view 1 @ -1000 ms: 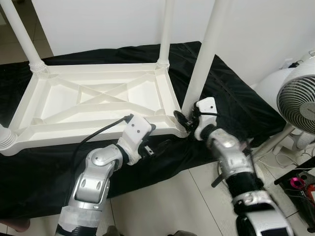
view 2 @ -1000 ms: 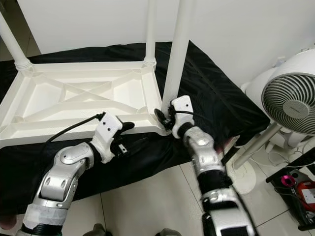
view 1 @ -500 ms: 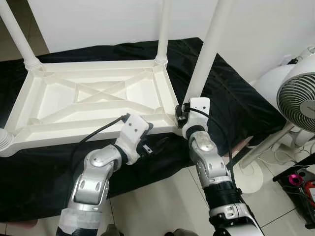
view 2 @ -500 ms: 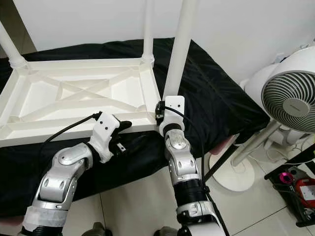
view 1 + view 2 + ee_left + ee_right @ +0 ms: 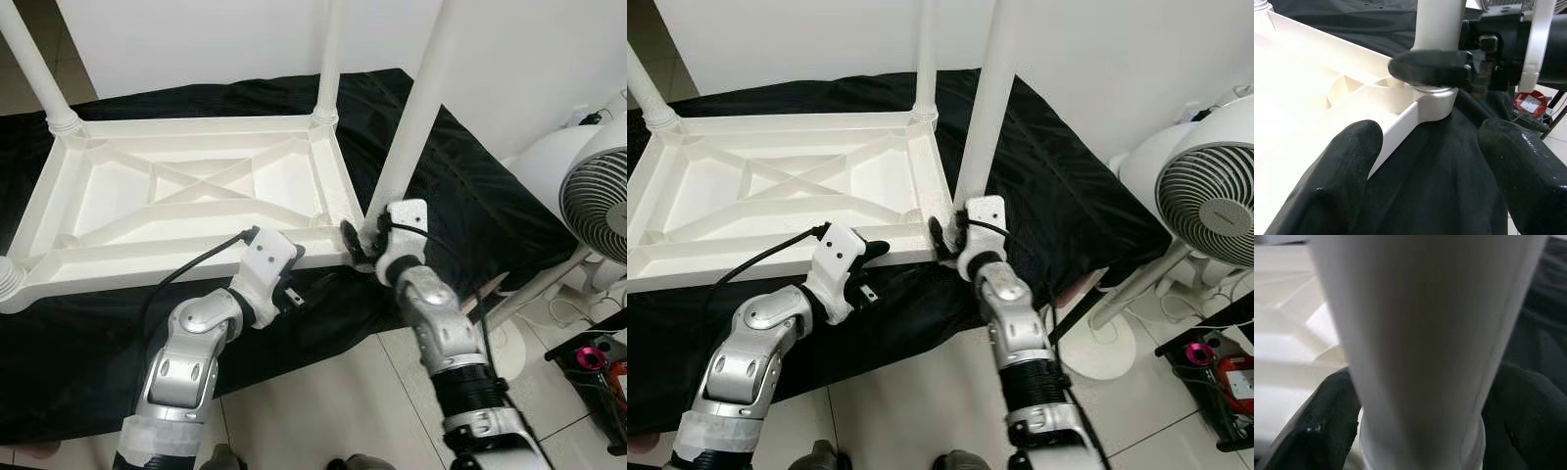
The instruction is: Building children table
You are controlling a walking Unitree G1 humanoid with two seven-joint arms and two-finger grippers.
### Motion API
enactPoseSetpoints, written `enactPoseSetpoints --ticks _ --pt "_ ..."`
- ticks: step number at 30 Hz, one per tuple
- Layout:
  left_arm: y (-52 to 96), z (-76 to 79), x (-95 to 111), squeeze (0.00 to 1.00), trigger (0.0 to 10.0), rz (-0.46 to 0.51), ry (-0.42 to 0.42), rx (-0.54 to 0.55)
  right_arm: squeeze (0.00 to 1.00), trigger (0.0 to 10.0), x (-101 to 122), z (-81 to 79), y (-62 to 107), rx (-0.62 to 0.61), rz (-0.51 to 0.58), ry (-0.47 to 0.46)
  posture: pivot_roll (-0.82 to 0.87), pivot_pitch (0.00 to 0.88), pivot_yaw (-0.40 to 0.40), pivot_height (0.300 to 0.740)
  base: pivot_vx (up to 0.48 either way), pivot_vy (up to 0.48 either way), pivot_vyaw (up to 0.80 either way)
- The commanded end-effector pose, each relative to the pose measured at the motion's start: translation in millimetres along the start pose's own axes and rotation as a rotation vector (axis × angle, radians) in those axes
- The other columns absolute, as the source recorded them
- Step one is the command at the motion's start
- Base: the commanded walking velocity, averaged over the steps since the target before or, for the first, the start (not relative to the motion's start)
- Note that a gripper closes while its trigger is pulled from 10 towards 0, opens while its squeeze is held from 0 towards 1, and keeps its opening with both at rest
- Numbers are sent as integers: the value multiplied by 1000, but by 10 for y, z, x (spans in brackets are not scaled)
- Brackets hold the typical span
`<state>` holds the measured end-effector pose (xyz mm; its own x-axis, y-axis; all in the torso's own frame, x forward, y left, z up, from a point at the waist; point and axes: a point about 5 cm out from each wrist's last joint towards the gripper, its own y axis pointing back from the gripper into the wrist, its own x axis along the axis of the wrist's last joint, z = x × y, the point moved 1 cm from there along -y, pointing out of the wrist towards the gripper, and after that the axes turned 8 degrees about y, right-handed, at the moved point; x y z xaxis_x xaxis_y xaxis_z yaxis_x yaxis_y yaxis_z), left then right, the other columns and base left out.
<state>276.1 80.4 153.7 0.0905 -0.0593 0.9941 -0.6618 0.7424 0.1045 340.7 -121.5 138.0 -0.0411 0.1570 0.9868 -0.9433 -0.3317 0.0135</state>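
A white wall (image 5: pixel 196 39) runs across the top of the frame above a pale tiled floor (image 5: pixel 323 392), and a worktop draped in a black cloth (image 5: pixel 460 186) fills the middle. Nearest, in the lower left of the frame, the silver left arm (image 5: pixel 186 362) rises from the bottom edge, a black cable looping off its wrist; its left end effector (image 5: pixel 1425 171) sits at the near edge of the cloth just in front of the table's front rim, fingers (image 5: pixel 1337 181) spread apart and gripping nothing, one of them up against the rim. In the lower right the right arm (image 5: pixel 451 343) reaches up to the table's near right corner, where the right end effector (image 5: pixel 364 245) is clamped around the base of the near right leg (image 5: pixel 411 117), one black finger on each side of the white tube just above its collar. The children's table (image 5: pixel 196 196) lies upside down on the cloth in the centre and left of the frame, its white ribbed underside with crossed braces facing up. Further back, the far right leg (image 5: pixel 330 49) and the far left leg (image 5: pixel 34 69) stand upright in their corner sockets. At the right edge of the frame a white fan (image 5: pixel 1210 196) stands on the floor beside the worktop.
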Motion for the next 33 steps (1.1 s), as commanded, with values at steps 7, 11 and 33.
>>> enactPoseSetpoints --ticks 7,11,33 --pt "-20 -72 -12 0 10000 11 -3 149 0 10000 87 95 -19 165 67 107 -60 46 -35 740 0 0 0" --pt "-30 -69 -1 0 10000 14 -14 148 0 10000 86 145 -39 300 71 185 -51 42 -39 740 0 0 0" --pt "-54 -89 58 0 10000 30 -32 163 0 0 -35 280 -137 554 -17 288 -32 31 -44 740 0 0 0"
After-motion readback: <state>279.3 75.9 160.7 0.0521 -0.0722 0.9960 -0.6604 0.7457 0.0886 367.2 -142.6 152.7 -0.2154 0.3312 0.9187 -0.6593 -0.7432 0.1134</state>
